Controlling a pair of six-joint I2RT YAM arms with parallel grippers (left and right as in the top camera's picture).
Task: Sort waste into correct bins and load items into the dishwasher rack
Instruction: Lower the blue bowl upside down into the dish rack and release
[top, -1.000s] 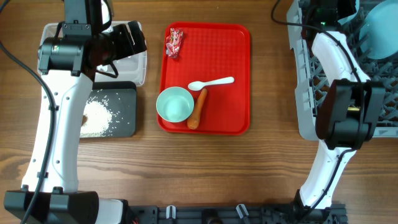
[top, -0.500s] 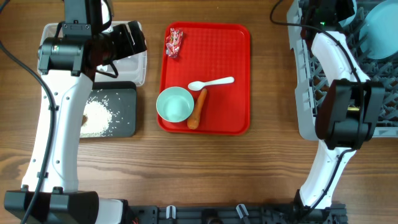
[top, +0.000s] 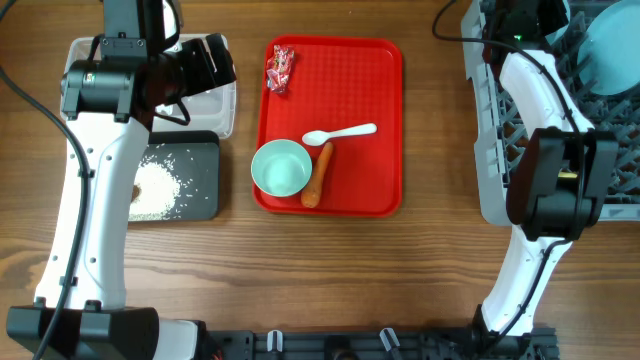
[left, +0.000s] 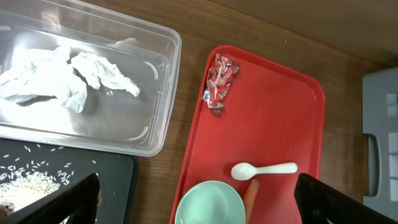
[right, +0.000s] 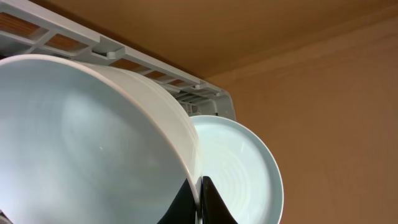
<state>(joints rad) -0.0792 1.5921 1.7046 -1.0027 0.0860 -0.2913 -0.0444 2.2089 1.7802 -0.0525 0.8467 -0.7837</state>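
On the red tray (top: 380, 90) lie a shiny red candy wrapper (top: 280, 70), a white spoon (top: 340, 133), a pale blue bowl (top: 281, 168) and an orange carrot (top: 318, 173). The clear bin (left: 158, 106) holds crumpled white tissue (left: 62, 74). The black bin (top: 200, 190) holds rice grains (top: 160, 185). My left gripper (left: 202, 205) is open and empty, above the clear bin and the tray's left edge. My right gripper (right: 198, 199) is shut on the rim of a second pale blue bowl (right: 81, 137) over the grey rack (top: 495, 130), next to the upright plate (right: 239, 168). The yellow cup is out of view.
The wrapper (left: 221, 84), spoon (left: 264, 169), bowl (left: 208, 204) and carrot (left: 250, 196) also show in the left wrist view. The plate (top: 612, 45) stands at the rack's far right. Bare wooden table lies between the tray and the rack.
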